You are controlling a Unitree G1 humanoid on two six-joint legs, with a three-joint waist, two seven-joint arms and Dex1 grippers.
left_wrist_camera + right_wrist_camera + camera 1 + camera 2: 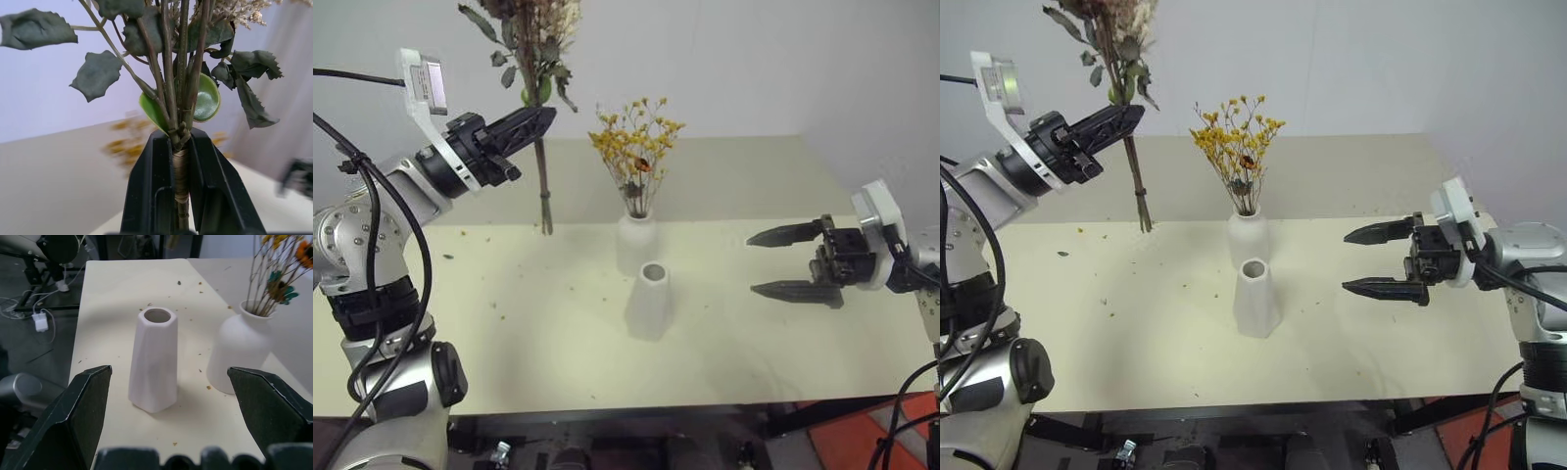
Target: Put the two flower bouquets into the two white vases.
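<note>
Left gripper (540,119), upper left, is clamped on the rose bunch (530,39) — keep the stem vertical over the tapered vase (650,302). Right gripper (790,261) stands open — steady that vase.

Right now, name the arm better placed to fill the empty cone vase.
Left. The left gripper is shut on the rose bunch, held upright above the table; the right gripper is open and empty beside the cone vase.

Two white vases (648,302), two flower bouquets (634,147), one table (803,352)
</note>
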